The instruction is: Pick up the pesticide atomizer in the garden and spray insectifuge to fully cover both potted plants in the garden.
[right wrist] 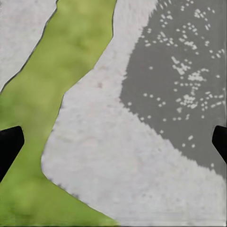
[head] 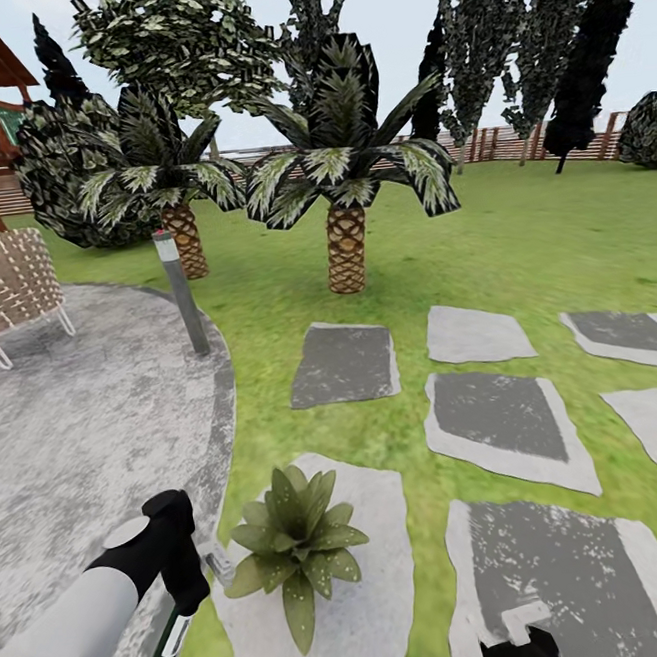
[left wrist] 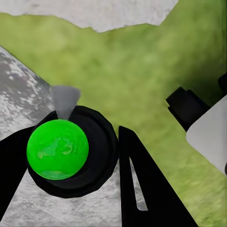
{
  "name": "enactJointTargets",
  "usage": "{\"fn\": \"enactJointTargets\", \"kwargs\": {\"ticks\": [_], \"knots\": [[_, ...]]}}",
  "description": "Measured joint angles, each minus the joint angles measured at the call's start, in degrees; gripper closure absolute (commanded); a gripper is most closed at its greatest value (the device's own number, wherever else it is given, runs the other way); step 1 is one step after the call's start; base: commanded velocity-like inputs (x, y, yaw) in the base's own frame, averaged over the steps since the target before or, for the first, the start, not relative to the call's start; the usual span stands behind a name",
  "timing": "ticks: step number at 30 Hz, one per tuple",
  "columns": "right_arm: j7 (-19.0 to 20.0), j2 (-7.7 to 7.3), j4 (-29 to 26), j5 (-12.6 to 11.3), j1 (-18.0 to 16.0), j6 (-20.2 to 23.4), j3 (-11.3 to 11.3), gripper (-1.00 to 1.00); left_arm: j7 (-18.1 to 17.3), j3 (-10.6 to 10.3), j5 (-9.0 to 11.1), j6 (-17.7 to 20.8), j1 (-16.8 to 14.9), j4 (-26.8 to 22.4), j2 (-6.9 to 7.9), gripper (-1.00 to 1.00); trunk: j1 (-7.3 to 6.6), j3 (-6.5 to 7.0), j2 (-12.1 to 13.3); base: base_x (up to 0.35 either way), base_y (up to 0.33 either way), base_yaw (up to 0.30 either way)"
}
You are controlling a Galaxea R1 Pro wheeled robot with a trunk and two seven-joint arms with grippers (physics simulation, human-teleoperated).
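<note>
The left end effector (head: 182,584) pinches the pesticide atomizer (head: 170,640); the right end effector (right wrist: 113,142) hangs spread above a stepping stone (right wrist: 142,156). The nozzle sits just beside the potted plant (head: 294,548), so I judge spray could cover only its near leaves.

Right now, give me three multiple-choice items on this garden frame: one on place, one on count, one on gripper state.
1. Where does the speckled green rosette plant in its pot stand?
A. on a pale stepping stone
B. on the round patio
C. under a palm

2. How many scaly-trunked palms stand on the lawn?
A. one
B. two
C. four

3. What is the left gripper doing?
A. hanging open
B. shut on the dark green spray bottle
C. shut on a leaf

Key: 1 A, the plant sits on the pale stone. 2 B, two palms. 3 B, the left gripper has its fingers closed around the bottle.
</note>
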Motion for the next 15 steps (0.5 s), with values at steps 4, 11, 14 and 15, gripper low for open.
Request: {"fn": "enactJointTargets", "kwargs": {"ticks": [4,11,14,15], "knots": [[0.0,0.05,0.0,0.0,0.0,0.0,0.0,-1.0,-0.1,0.0,0.0,0.0,0.0,0.0,-0.01,1.0,0.0,0.08,0.0,-0.314,0.168,-0.246],[0.0,0.09,0.0,0.0,0.0,0.0,0.0,-1.0,0.0,0.0,0.1,0.1,0.0,0.1,-0.01,1.0,-0.01,0.19,0.0,-0.258,0.233,-0.255],[0.0,0.09,0.0,0.0,0.0,0.0,0.0,-1.0,0.0,0.1,0.1,0.1,0.5,0.4,0.14,1.0,-0.02,0.21,0.0,-0.159,0.265,-0.255],[0.0,0.09,0.0,0.0,0.0,0.0,0.0,-1.0,0.3,0.1,0.0,0.1,0.7,0.6,0.15,1.0,-0.02,0.21,0.0,-0.06,0.287,-0.255]]}}
